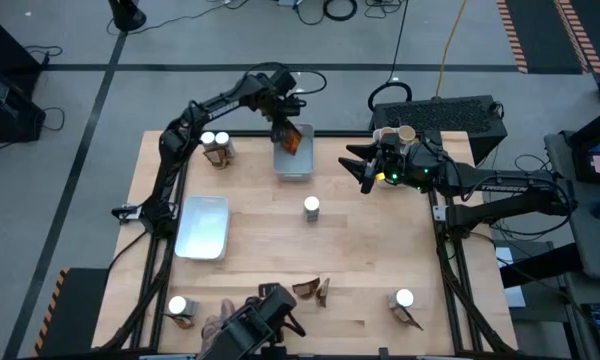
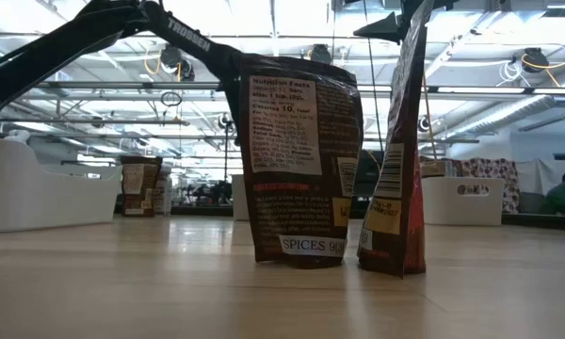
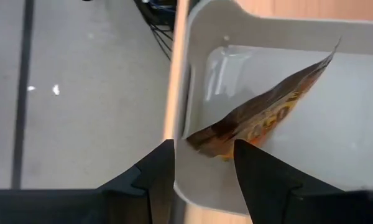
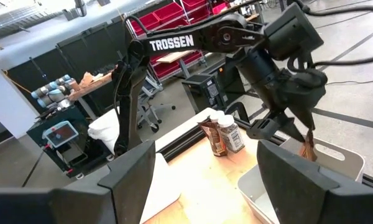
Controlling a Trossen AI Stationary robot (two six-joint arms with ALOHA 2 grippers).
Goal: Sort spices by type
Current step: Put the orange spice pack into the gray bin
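My left gripper (image 1: 285, 135) (image 3: 202, 155) hangs open over the far end of a grey tray (image 1: 292, 165) at the table's far middle. An orange and dark-brown packet (image 3: 267, 112) (image 1: 294, 141) stands slanted on its edge inside that tray. Its upper corner is in the gap between my fingers, with no touch showing. My right gripper (image 1: 365, 170) (image 4: 205, 162) waits open and level to the right of the tray, holding nothing. Two tan-topped tubs (image 1: 395, 134) stand behind it. A white-capped jar (image 1: 311, 207) stands at the table's middle.
Two jars with a packet (image 1: 216, 148) stand at the far left. A white tray (image 1: 203, 225) lies at the left. Two packets (image 1: 313, 290) (image 2: 301, 160) stand at the near middle. A jar with a packet stands at the near left (image 1: 180, 308) and another at the near right (image 1: 404, 300).
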